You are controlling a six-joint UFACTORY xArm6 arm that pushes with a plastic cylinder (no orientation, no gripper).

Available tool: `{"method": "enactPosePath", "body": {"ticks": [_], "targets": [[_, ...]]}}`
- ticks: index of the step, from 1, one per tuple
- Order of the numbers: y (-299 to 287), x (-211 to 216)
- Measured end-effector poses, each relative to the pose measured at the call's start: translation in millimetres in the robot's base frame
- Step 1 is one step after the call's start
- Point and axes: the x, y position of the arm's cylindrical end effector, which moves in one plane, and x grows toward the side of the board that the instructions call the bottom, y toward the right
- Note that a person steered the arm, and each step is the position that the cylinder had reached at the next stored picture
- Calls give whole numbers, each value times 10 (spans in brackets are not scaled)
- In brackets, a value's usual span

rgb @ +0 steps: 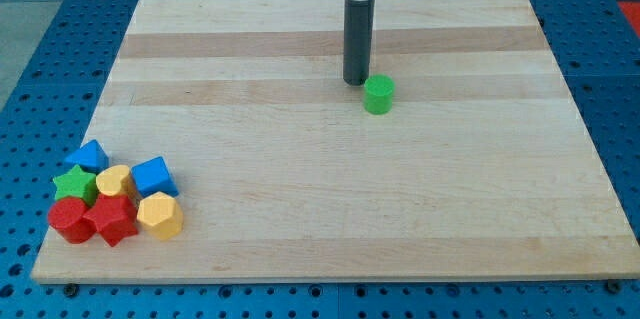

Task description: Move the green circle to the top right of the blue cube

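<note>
The green circle [378,94], a short green cylinder, stands alone on the wooden board [330,199], right of centre in the upper half. My tip [355,82] is just to its upper left, close beside it, with no visible gap. The blue cube [153,176] sits far away at the view's lower left, on the right side of a cluster of blocks.
The cluster at the lower left also holds a blue block [92,155], a green star [75,183], a yellow block [115,181], a yellow hexagon [159,216], a red block [112,220] and a red cylinder [69,220].
</note>
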Motion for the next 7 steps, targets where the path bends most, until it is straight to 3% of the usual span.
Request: {"method": "enactPosePath", "body": {"ticks": [1, 2, 4, 6, 7], "targets": [[618, -81], [712, 69], [-518, 360], [21, 360], [21, 360]]}}
